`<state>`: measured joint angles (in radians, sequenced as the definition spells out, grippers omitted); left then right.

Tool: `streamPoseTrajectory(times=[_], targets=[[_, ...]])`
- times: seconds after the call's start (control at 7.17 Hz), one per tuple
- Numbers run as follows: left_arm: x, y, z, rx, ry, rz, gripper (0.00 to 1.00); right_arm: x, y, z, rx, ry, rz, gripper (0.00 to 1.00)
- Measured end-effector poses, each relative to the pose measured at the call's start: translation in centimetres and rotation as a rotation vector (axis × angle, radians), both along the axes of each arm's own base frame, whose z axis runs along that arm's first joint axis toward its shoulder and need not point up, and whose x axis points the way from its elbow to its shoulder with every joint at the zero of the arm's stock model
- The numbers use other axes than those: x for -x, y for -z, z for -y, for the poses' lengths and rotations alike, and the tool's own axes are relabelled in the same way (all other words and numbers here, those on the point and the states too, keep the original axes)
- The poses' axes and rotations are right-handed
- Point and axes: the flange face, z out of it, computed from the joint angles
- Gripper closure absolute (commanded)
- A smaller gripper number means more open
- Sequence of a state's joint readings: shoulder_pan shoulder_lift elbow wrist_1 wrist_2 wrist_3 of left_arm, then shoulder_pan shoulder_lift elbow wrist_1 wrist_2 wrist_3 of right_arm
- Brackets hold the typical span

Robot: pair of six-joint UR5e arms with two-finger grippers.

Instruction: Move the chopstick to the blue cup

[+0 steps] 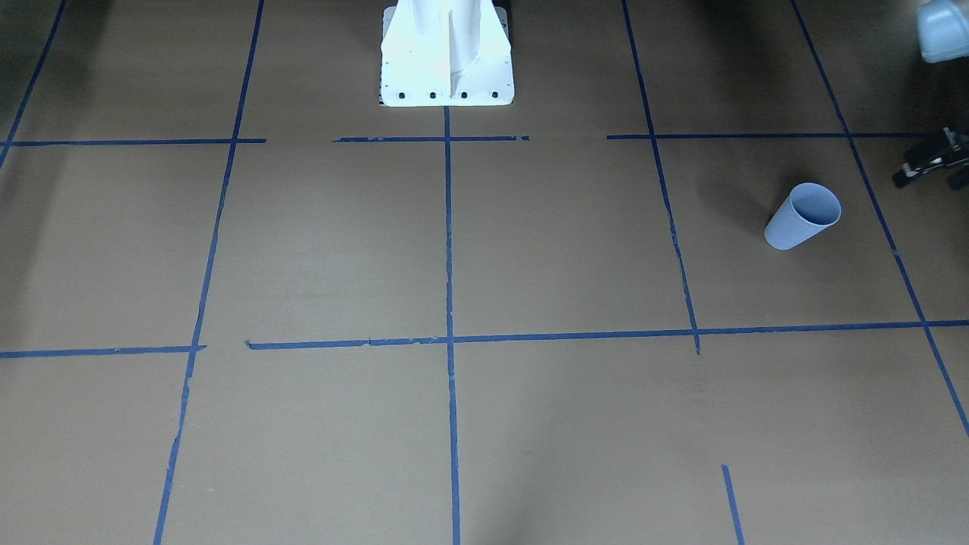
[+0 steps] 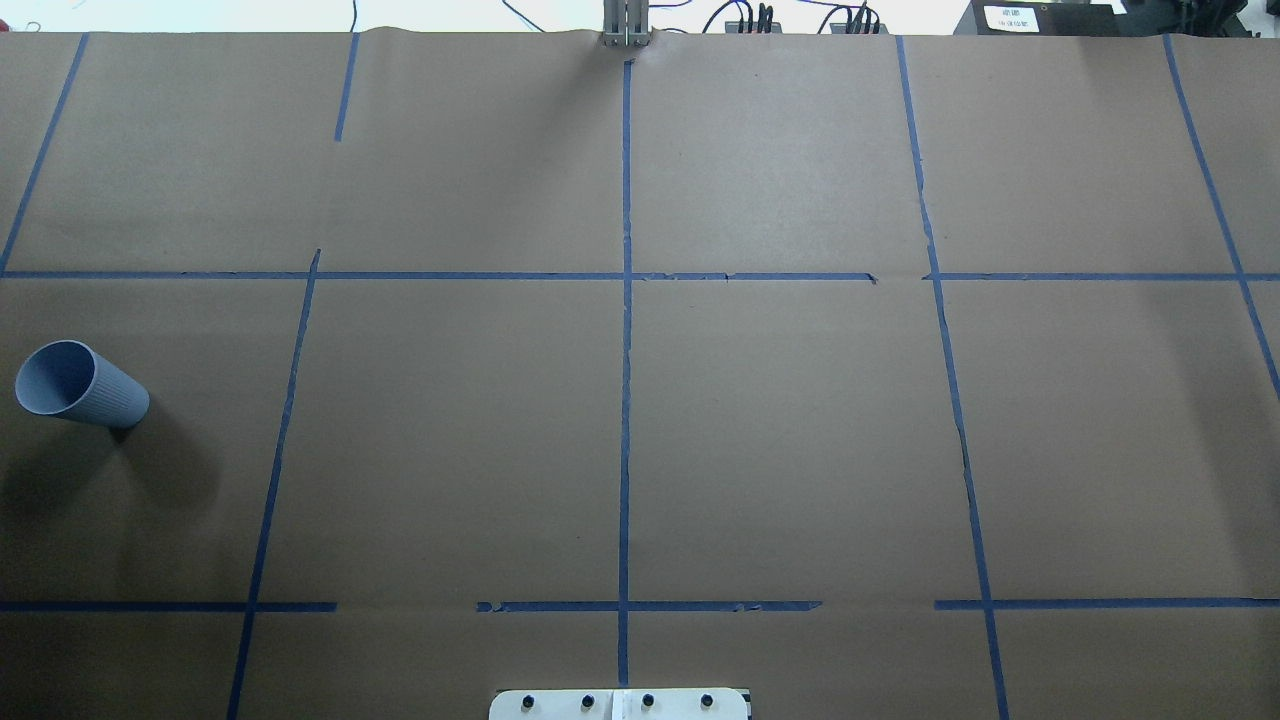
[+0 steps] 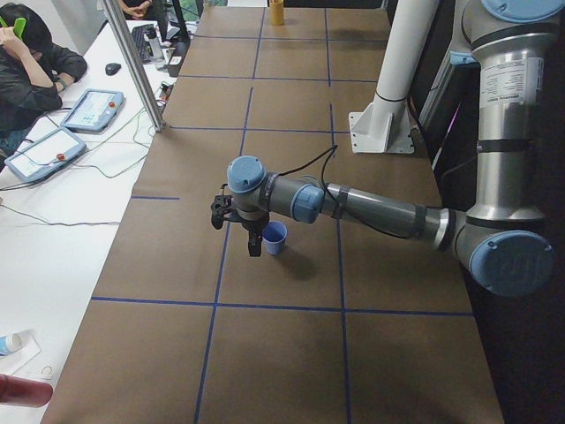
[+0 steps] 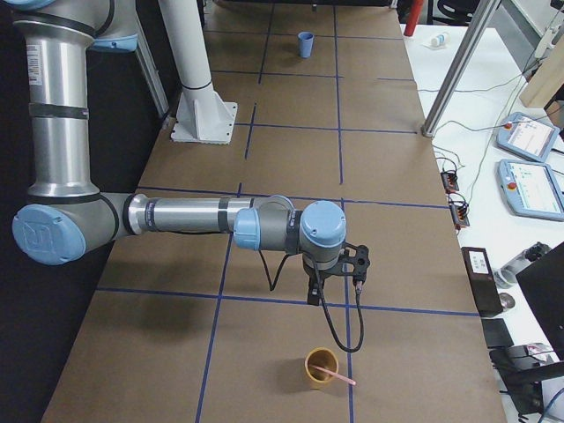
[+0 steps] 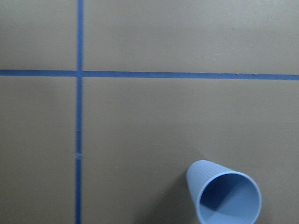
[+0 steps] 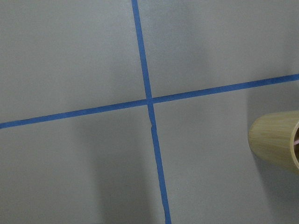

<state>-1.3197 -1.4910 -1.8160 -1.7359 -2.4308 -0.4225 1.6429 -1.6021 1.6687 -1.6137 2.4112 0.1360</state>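
The blue cup (image 1: 802,216) stands upright on the brown table, near the far left edge in the overhead view (image 2: 80,385). My left gripper (image 3: 238,231) hangs just beside it and above the table. Only a black part of this gripper shows at the edge of the front view (image 1: 933,160), but it is open. The left wrist view shows the cup (image 5: 224,193) empty. The pale pink chopstick (image 4: 337,378) leans in a tan cup (image 4: 322,367) at the table's right end. My right gripper (image 4: 335,278) hovers a little short of that cup, its jaws open.
The tan cup also shows at the right edge of the right wrist view (image 6: 275,140). The white robot base (image 1: 447,60) stands at mid-table. A metal post (image 4: 458,62) and a side table with teach pendants (image 4: 529,167) lie beyond the table's edge. A person (image 3: 31,71) sits there.
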Motion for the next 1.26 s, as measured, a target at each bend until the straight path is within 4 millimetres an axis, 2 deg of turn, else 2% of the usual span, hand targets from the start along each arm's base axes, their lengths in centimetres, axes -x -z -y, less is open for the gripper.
streamPoseTrajectory(times=[0.28,0.42,0.7,0.84,0.98,1.12,1.26], targets=[[-4.2,-2.2,-0.3,0.006,0.01,-0.023,0.0,0.0,0.2,0.0,-0.004,0.0,-0.001,0.0],[-5.9,-2.7,-0.6,0.01,0.001,-0.027,0.0,0.0,0.2,0.0,-0.005,0.0,-0.001,0.0],[-8.1,-3.6,-1.1,0.02,-0.025,-0.017,0.04,0.0,0.2,0.0,-0.005,0.0,-0.002,0.0],[-8.7,-4.3,-1.2,0.024,-0.033,-0.005,0.14,0.0,0.2,0.0,-0.004,0.0,-0.002,0.0],[-9.0,-4.6,-1.2,0.026,-0.037,0.003,0.36,0.0,0.1,-0.1,-0.003,0.001,-0.002,0.0],[-9.3,-4.6,-1.2,0.03,-0.038,0.005,0.7,0.0,0.1,-0.1,-0.003,0.001,-0.002,0.0],[-9.7,-4.5,-1.1,0.042,-0.031,0.005,0.89,0.0,0.1,-0.1,-0.003,0.001,-0.002,0.0]])
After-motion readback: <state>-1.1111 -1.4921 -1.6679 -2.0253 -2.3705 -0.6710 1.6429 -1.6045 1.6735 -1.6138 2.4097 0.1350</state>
